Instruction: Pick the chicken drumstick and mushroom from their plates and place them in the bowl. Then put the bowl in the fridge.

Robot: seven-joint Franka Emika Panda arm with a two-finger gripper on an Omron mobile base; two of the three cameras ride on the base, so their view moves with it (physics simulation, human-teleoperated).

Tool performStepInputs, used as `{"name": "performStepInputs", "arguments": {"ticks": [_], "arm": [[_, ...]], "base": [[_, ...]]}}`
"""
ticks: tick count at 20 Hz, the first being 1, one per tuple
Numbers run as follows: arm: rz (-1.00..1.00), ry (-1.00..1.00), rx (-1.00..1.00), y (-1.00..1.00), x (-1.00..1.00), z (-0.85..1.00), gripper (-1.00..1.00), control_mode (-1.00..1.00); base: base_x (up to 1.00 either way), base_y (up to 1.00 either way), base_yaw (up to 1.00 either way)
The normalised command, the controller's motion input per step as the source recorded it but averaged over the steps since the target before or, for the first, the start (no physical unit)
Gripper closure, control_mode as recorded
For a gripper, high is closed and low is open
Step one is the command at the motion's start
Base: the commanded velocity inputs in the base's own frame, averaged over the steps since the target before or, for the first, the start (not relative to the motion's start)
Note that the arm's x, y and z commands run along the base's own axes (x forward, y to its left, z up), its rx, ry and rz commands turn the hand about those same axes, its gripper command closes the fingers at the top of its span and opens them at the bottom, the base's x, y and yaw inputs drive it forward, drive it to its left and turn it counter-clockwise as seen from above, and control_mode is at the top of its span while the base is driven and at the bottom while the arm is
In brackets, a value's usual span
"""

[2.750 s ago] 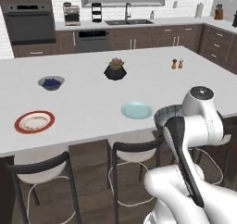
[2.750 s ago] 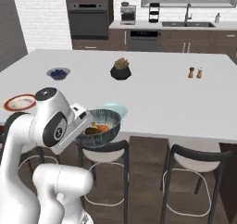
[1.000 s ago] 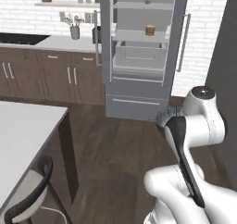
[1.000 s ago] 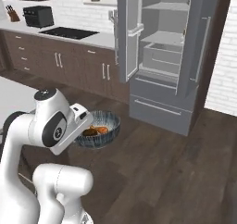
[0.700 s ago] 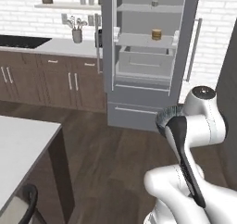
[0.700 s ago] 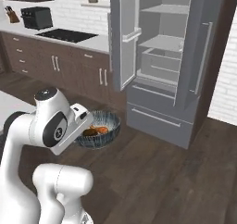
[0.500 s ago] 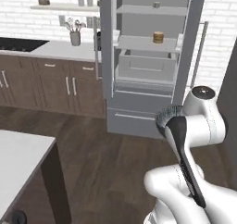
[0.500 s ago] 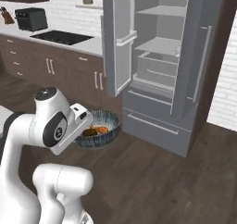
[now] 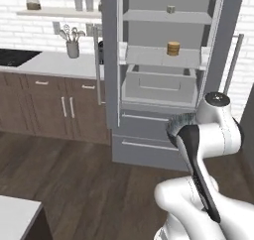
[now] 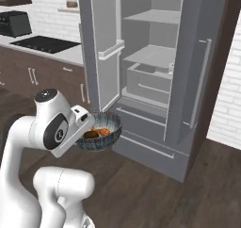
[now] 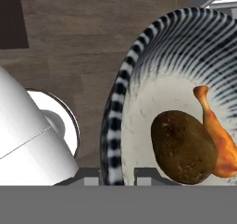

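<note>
I've got the gripper [image 11: 118, 174] clamped on the rim of the bowl [image 10: 100, 132], with the mushroom [image 11: 183, 146] and drumstick [image 11: 217, 135] lying inside it, touching each other. I'm on the last step, carrying the bowl to the fridge [image 10: 155, 81], whose doors stand open. Next I need to reach forward, keep the bowl level, and set it on a shelf [image 9: 166, 57] beside the small jar [image 9: 173, 48].

A domestic kitchen is indicated by an open fridge [image 9: 163, 75], dark wood cabinets [image 9: 49, 105], a stovetop [image 10: 44, 43] and a utensil holder [image 9: 73, 48].
</note>
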Motion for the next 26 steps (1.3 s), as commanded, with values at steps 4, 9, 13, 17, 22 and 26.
{"name": "performStepInputs", "arguments": {"ticks": [4,9,13,17,22,26], "arm": [[0.0,0.0,0.0,0.0,0.0,0.0,1.0,1.0],[0.0,0.0,0.0,0.0,0.0,0.0,1.0,1.0],[0.0,0.0,0.0,0.0,0.0,0.0,1.0,1.0],[0.0,0.0,0.0,0.0,0.0,0.0,1.0,1.0],[0.0,0.0,0.0,0.0,0.0,0.0,1.0,1.0],[0.0,0.0,0.0,0.0,0.0,0.0,1.0,1.0]], "base": [[0.92,0.2,-0.25],[0.71,0.1,-0.1],[0.42,0.11,-0.19],[0.31,0.14,-0.27],[0.56,0.45,-0.2],[0.74,0.3,-0.1]]}}
